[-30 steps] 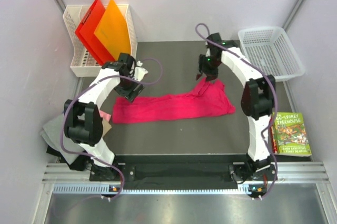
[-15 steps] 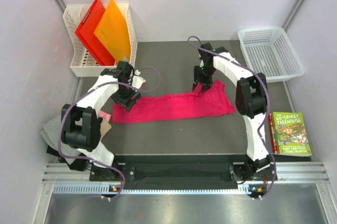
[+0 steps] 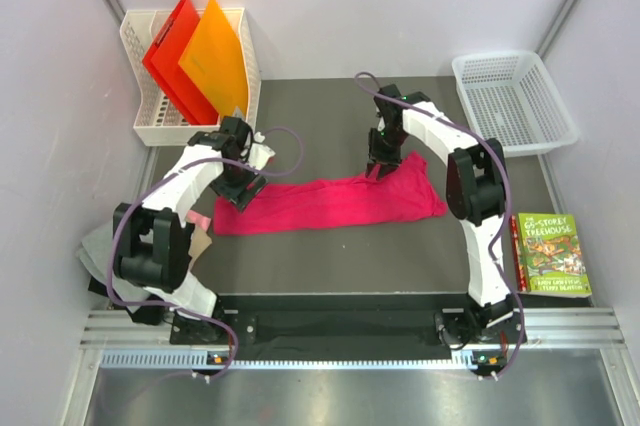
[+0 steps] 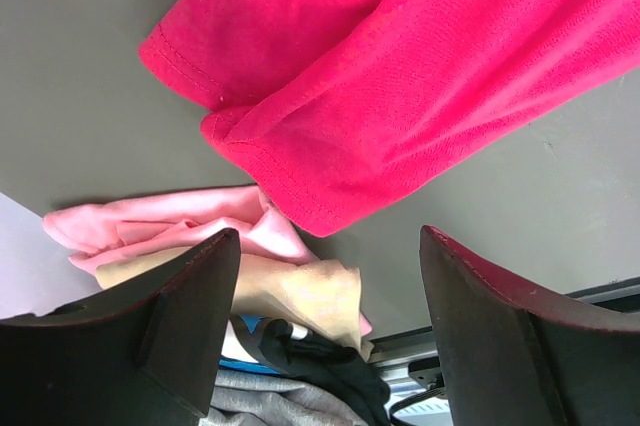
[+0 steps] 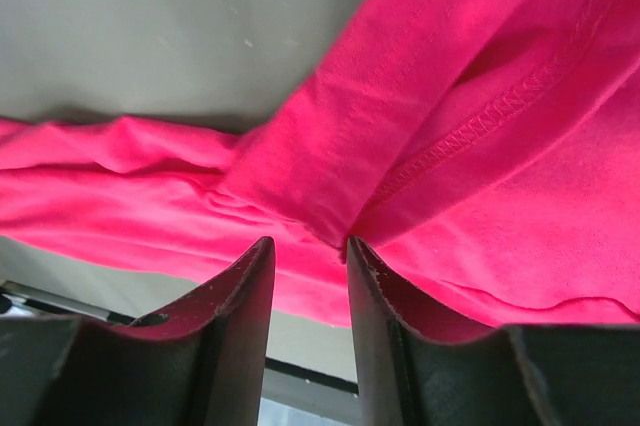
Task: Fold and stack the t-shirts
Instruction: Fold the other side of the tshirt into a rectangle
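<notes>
Along far edge of large magenta-pink cloth t-shirt (image 3: pixel 330 201), tighten right gripper (image 5: pixel 308 246) nipping its fold; lower wide-open, empty left gripper (image 4: pixel 330 238) squarely onto left hem.

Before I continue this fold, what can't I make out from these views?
- Right gripper: the right wrist view shows magenta shirt in its narrow gap, but not whether it is pinched. In the top view its fingers show at the fold, but a pinch can't be made out.
- Shirt pile: the left gripper fingers and the bottom edge cut it off in the left wrist view. The left arm covers it from above. Uncountable.
</notes>
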